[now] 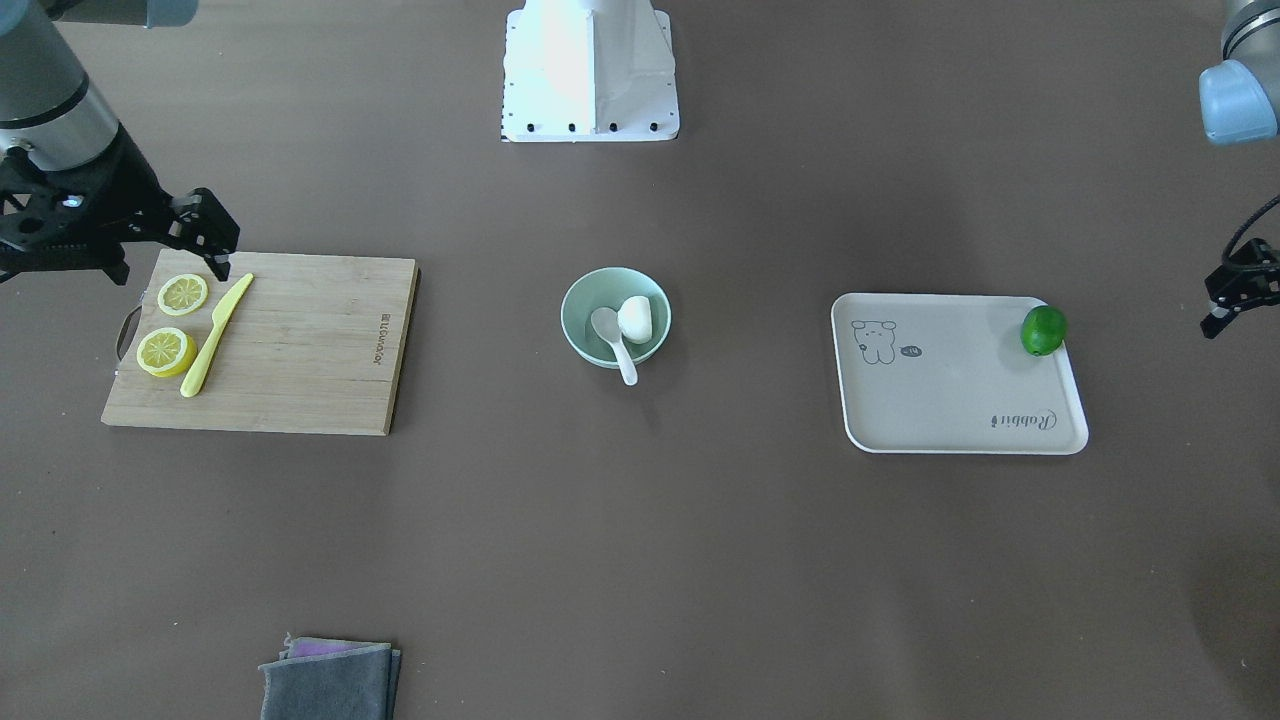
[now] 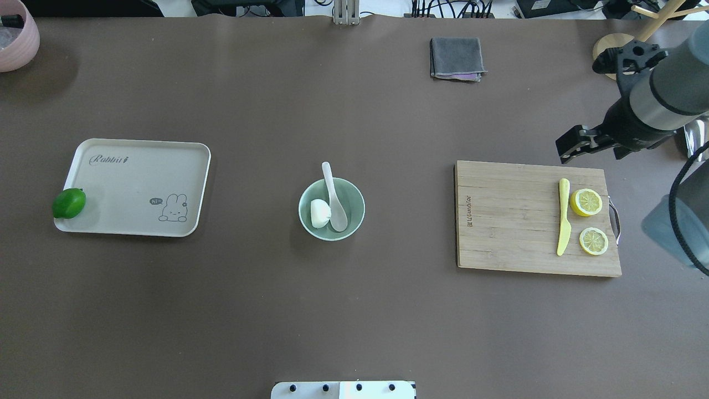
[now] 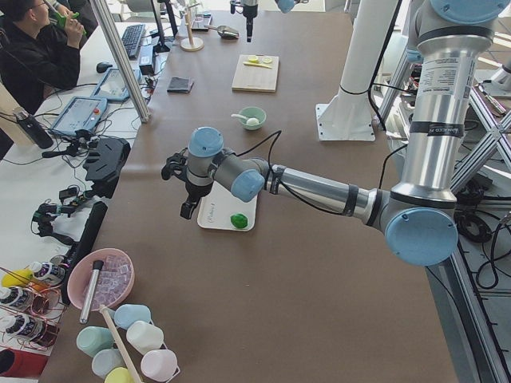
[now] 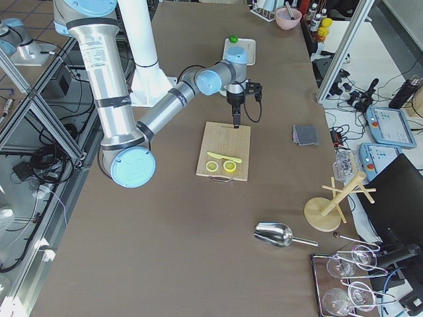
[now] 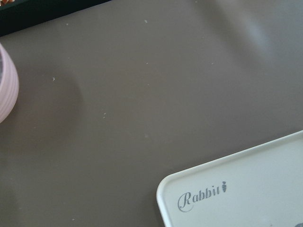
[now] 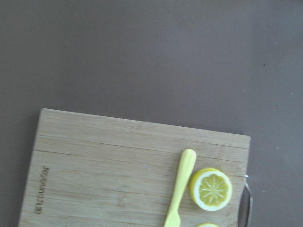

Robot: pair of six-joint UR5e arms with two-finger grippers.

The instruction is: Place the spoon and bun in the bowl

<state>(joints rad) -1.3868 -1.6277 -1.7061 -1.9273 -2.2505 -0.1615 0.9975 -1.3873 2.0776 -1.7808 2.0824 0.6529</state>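
Note:
The mint-green bowl (image 1: 585, 340) (image 2: 354, 216) stands at the table's middle. The white spoon (image 1: 612, 335) (image 2: 334, 199) lies in it, scoop down inside, with its handle resting over the rim. The white bun (image 1: 636, 318) (image 2: 319, 213) sits in the bowl beside the scoop. My right gripper (image 1: 175, 262) (image 2: 587, 145) hovers open and empty over the far corner of the cutting board, well away from the bowl. My left gripper (image 1: 1235, 295) (image 3: 180, 191) is open and empty beyond the tray's outer end, partly cut off by the front view's edge.
A bamboo cutting board (image 1: 300, 345) holds two lemon slices (image 1: 167, 350) and a yellow-green knife (image 1: 215, 335). A beige tray (image 1: 960, 390) carries a lime (image 1: 1043, 330). A folded grey cloth (image 1: 330, 680) lies near the operators' edge. A pink bowl (image 2: 16, 36) stands at a far corner.

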